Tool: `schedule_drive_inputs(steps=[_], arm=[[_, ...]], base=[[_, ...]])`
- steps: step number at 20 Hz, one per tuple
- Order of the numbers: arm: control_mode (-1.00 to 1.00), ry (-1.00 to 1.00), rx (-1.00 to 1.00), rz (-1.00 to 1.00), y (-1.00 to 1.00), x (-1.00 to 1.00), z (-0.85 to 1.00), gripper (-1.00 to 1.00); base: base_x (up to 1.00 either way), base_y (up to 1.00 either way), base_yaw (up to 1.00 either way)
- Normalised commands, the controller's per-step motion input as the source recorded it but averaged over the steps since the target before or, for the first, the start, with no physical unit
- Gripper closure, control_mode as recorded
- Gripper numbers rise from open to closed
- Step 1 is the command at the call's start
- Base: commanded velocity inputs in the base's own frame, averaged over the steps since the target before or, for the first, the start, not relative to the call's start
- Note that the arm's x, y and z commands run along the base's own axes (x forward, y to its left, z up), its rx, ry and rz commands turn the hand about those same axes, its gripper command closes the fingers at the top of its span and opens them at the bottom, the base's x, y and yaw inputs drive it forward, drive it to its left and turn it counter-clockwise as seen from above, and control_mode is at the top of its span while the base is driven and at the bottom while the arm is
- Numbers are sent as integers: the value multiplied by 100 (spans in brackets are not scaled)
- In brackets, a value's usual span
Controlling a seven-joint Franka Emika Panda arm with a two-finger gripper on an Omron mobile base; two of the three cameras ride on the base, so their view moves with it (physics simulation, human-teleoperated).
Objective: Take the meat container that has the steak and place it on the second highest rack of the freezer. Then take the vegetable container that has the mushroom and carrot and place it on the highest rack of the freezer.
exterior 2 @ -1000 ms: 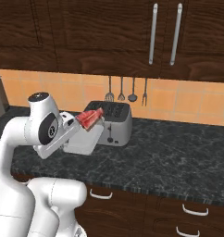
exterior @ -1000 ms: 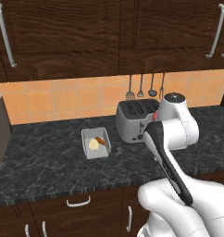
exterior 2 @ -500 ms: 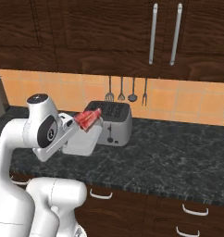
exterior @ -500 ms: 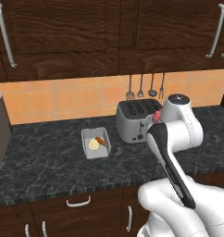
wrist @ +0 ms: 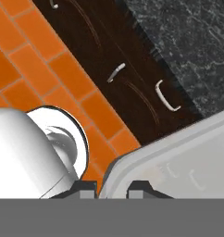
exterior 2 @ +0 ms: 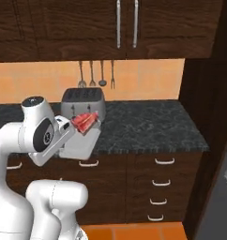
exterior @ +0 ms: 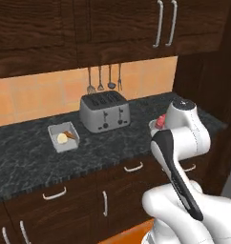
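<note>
Clearly the two small dark jaws are clenched on the rim of the shallow rectangular light-grey meat container [exterior 2: 82, 140]; in the hand view the tray's wall runs between the two tips, and the gripper [wrist: 111, 189] sits at the tray's near edge. In the right base view the tray is carried in the air, tilted, in front of the white arm and off the dark speckled stone tabletop [exterior 2: 148, 126], with the flat red steak [exterior 2: 85, 121] lying at its upper end. Behind it stands a grey steel toaster [exterior 2: 83, 101] under a row of hanging utensils [exterior 2: 95, 74].

On the tabletop to the left of the toaster, well apart from the arm, rests the other light-grey tray, the vegetable container [exterior: 64, 138], holding the pale mushroom [exterior: 62, 138] and the thin orange carrot [exterior: 69, 134].

Judging by this, the first step is in hand: the meat tray is lifted and in transit. The next move calls for carrying it to the freezer's second highest rack, and levelling the tray so the steak does not slide off.
</note>
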Motion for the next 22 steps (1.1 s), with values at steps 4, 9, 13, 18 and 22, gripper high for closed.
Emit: schedule_drive_inputs(steps=[4, 9, 13, 18, 22], arm=[[100, 0, 0, 0, 0, 0, 0, 100], [100, 0, 0, 0, 0, 0, 0, 100], [100, 0, 0, 0, 0, 0, 0, 100], [100, 0, 0, 0, 0, 0, 0, 100], [100, 0, 0, 0, 0, 0, 0, 100]], base=[[-35, -5, -75], [-32, -2, -85], [-30, -8, -85], [5, -67, -75], [54, -100, -48]])
